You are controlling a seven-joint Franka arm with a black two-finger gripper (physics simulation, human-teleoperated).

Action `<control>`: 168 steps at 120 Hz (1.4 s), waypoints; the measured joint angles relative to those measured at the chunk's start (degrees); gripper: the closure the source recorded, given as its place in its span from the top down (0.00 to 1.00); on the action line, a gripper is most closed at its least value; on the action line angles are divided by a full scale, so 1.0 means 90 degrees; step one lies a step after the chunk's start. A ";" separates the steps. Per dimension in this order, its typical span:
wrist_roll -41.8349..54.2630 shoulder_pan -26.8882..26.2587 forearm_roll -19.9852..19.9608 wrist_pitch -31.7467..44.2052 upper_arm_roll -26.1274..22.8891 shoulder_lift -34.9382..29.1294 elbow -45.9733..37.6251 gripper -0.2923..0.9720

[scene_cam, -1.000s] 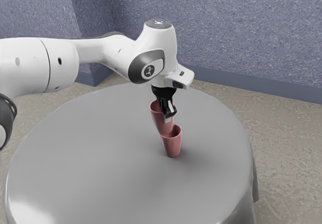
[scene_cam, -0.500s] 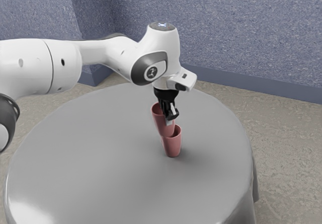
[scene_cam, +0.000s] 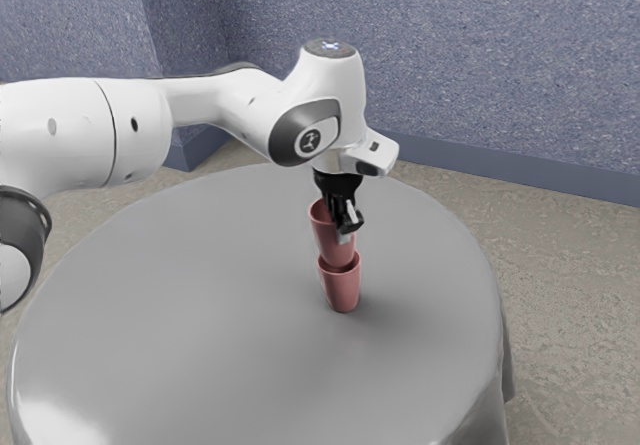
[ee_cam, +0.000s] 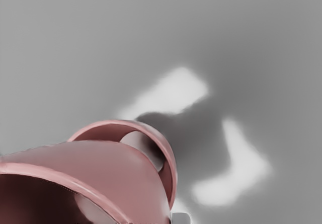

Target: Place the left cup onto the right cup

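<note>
Exterior view, read from its left: white arm (scene_cam: 150, 130) enters from the exterior view's left and bends down over the round grey counter (scene_cam: 160, 315); black end effector (scene_cam: 345, 227) hangs from the wrist, pointing down.

End effector state: fingers stand close together, nearly closed, pinching the rim wall of the upper cup (scene_cam: 326, 235) on the side toward the exterior view's right; one finger looks to be inside the rim and one outside, so it has hold of that cup.

Upper cup: pink, directly under the end effector and extending slightly toward the exterior view's left of the fingers; close to upright, its mouth up; its base sits inside the mouth of the lower cup (scene_cam: 341, 287).

Lower cup: same pink, straight below the end effector, standing upright on the counter; its rim rings the upper cup's lower part; the two are nested and touching.

Beyond the end effector toward the exterior view's right: bare counter surface, then beige floor (scene_cam: 570, 295) and blue wall (scene_cam: 500, 55).

Wrist view: upper cup (ee_cam: 95, 166) is large and blurred just under the hand, dark interior visible; lower cup (ee_cam: 170, 158) shows as a pink rim around the upper cup's far end; counter (ee_cam: 100, 43) lies beneath both, carrying a dark shadow (ee_cam: 201, 133) and pale bright patches beside the cups.
</note>
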 joint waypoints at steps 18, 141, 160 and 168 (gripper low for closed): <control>-0.0007 0.0035 -0.0009 0.0002 -0.0006 0.0078 0.0039 0.15; -0.0020 0.0038 -0.0050 0.0086 -0.0005 0.0293 0.0045 0.30; -0.0003 0.0038 -0.0075 0.0075 -0.0005 0.0301 0.0045 0.53; 0.0003 0.0038 -0.0078 0.0073 -0.0005 0.0301 0.0045 0.59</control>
